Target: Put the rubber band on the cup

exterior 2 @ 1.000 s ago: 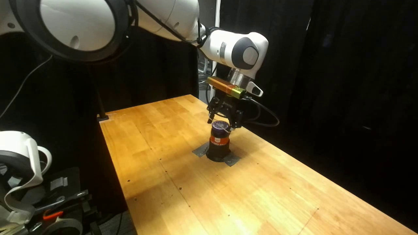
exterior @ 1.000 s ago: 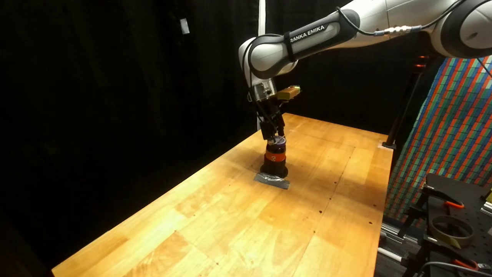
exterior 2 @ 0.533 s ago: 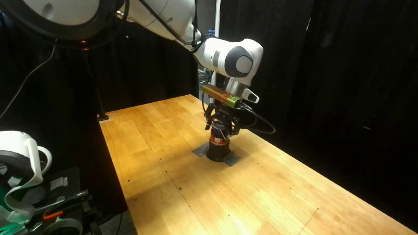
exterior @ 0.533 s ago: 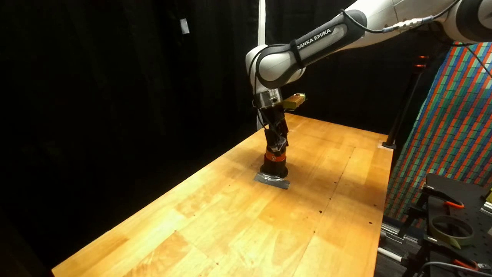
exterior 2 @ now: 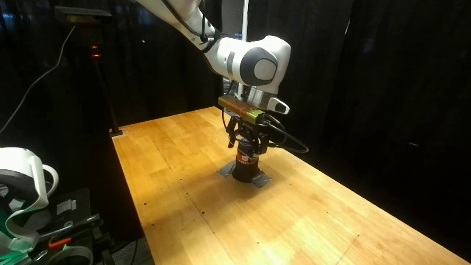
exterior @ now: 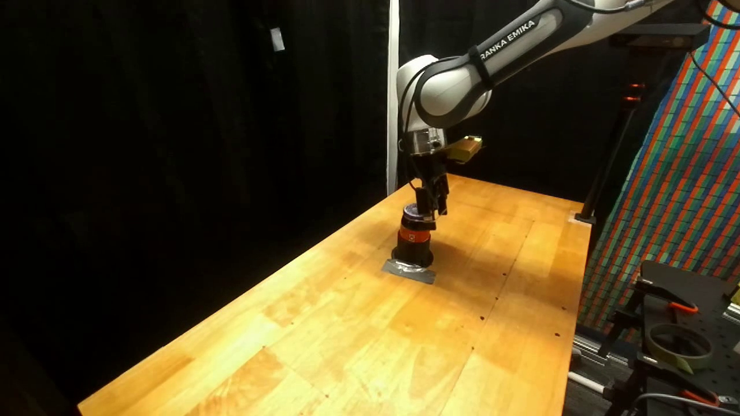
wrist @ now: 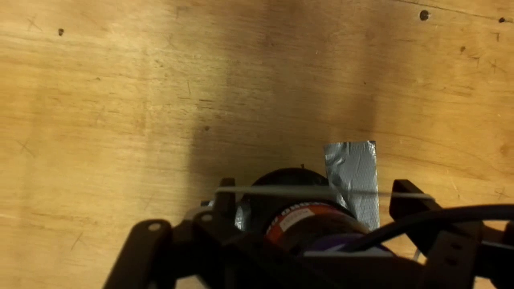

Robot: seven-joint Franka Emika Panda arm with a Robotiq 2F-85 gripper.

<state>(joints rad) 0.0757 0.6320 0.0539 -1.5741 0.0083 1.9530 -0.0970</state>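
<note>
The cup (exterior: 414, 237) is a dark cylinder with a red-orange stripe, upright on the table; it also shows in an exterior view (exterior 2: 245, 172) and in the wrist view (wrist: 297, 220). My gripper (exterior: 435, 219) is open beside the cup's upper part, with its fingers spread wide. In an exterior view the gripper (exterior 2: 245, 148) spans the cup's top. In the wrist view the pale rubber band (wrist: 289, 191) is stretched between the two fingertips (wrist: 313, 188) and crosses in front of the cup's dark base. The cup's top is partly hidden; I cannot tell whether the band surrounds it.
Grey tape (wrist: 355, 176) lies at the cup's foot, and more tape (exterior: 409, 271) shows in an exterior view. The wooden table (exterior: 358, 346) has a dark post (exterior: 601, 162) at its far corner. A black cart (exterior: 676, 300) with a tape roll stands beside it.
The gripper first came down over the cup's top. It then shifted to one side, rightward in an exterior view. The fingers stayed apart and the cup did not move.
</note>
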